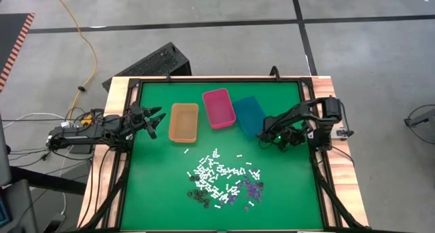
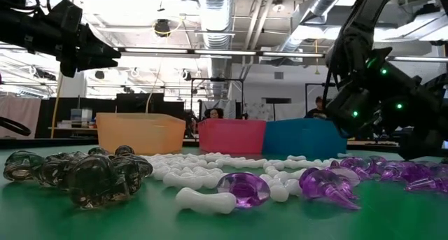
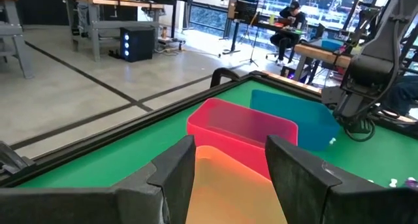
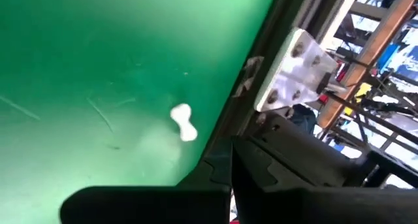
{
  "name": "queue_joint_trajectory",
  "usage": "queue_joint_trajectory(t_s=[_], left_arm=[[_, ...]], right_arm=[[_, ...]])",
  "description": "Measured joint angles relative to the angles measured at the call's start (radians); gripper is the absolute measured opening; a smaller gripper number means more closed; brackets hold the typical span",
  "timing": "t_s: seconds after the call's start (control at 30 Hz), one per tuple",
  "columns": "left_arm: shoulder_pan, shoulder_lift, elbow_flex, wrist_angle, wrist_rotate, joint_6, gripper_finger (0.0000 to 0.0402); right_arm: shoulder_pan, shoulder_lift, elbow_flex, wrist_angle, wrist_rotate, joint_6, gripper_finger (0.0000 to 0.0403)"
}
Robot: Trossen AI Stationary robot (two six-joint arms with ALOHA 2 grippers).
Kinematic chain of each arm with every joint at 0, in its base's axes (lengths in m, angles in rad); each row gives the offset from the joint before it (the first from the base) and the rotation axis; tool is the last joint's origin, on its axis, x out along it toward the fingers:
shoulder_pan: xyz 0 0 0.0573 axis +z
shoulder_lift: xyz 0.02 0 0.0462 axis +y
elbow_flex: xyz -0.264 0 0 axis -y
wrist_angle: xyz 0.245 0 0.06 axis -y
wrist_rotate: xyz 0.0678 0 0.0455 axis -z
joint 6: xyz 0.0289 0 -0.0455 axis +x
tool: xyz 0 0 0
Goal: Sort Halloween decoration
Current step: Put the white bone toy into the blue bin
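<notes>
Grippers flank bins, decorations heaped near

Left gripper (image 1: 158, 119) hovers wide open, empty, left of the orange bin (image 1: 183, 121). Pink bin (image 1: 219, 108) and teal bin (image 1: 249, 115) follow. Halloween decoration (image 1: 223, 179) lies near-centre. Right gripper (image 1: 262, 138) is closed, nothing visibly held.

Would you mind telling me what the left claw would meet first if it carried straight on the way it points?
Probably the orange bin: the open left claw points right at it, with the pink bin just behind.
</notes>
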State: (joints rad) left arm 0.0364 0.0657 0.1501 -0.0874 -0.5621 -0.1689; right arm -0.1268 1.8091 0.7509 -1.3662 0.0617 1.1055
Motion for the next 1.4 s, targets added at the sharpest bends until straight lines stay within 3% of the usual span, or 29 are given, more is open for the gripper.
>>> queue_joint_trajectory(t_s=[0.77,0.93,1.13,1.27,1.4], left_arm=[[0.000,0.000,0.000,-0.010,0.001,-0.046,0.0177],[0.000,0.000,0.000,0.021,0.004,-0.046,0.0177],[0.000,0.000,0.000,0.076,0.002,-0.080,0.0177],[0.000,0.000,0.000,0.071,0.003,-0.094,0.0177],[0.000,0.000,0.000,0.048,0.016,-0.237,0.0177]], right_arm=[[0.015,-0.085,0.007,0.172,-0.041,-0.056,0.0024],[0.050,-0.161,0.060,0.123,-0.012,-0.028,0.0021],[0.013,-0.227,0.057,0.002,-0.012,0.020,0.0022],[-0.007,-0.255,0.056,0.090,0.058,-0.009,0.0026],[-0.014,-0.293,0.056,0.213,0.091,-0.072,0.0023]])
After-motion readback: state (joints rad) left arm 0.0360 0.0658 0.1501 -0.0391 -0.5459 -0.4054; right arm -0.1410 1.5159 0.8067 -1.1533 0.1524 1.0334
